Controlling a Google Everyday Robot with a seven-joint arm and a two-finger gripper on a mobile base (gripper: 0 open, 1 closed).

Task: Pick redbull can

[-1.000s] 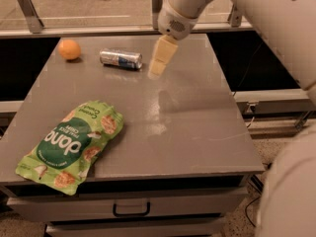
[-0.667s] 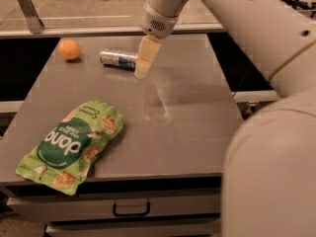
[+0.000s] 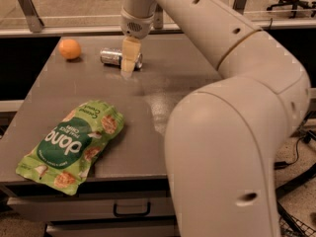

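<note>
Swung left since the earlier frame, bringing the gripper (image 3: 127, 72) down to hover above the redbull can (image 3: 111, 57); probably the last approach before a grasp. Cannot tell whether open or closed. Nearest, front left: a green snack bag (image 3: 74, 142), unmoved. Farther back, lying on its side, silver, shiny, partly hidden behind the gripper. Far left, just beyond: an orange (image 3: 69, 49).

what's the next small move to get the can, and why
Probably nudge the gripper a little toward the orange: the can lies on its side, and the gripper hangs over the end farthest from the orange, not its middle.
</note>
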